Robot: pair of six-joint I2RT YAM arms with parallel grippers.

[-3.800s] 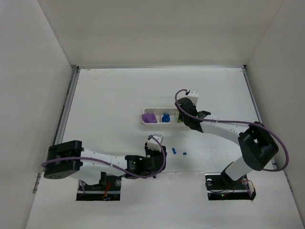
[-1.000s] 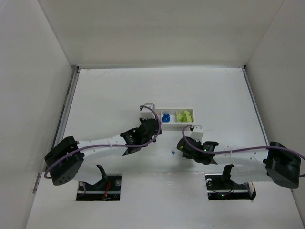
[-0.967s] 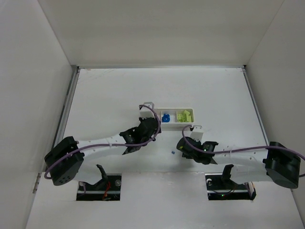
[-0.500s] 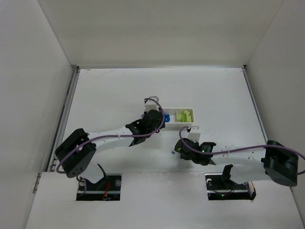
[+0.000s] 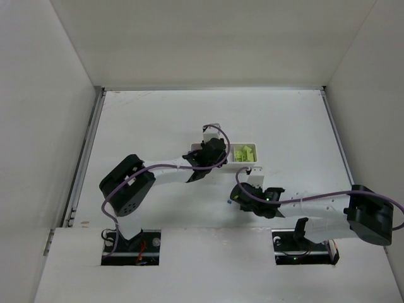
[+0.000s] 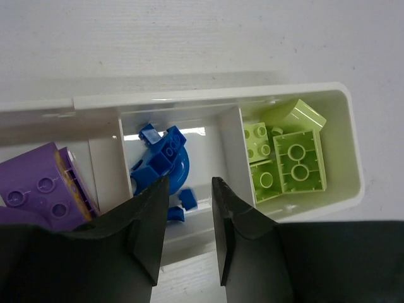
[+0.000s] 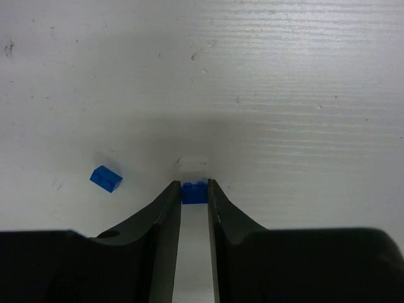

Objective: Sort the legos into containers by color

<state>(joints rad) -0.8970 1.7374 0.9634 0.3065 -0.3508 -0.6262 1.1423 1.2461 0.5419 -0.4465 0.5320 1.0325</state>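
Observation:
The white tray holds a purple piece in its left compartment, dark-blue bricks in the middle one and yellow-green blocks in the right one. My left gripper is open above the middle compartment, with a small blue brick lying below the gap. In the top view it covers the tray's left half. My right gripper is down at the table, shut on a tiny dark-blue brick. A second dark-blue brick lies loose to its left.
White walls enclose the table on three sides. The right arm stretches low across the near right of the table. The left arm runs diagonally up to the tray.
My left gripper has swung forward from beside the tray to over its middle compartment. My right gripper has come down onto the blue brick on the table.

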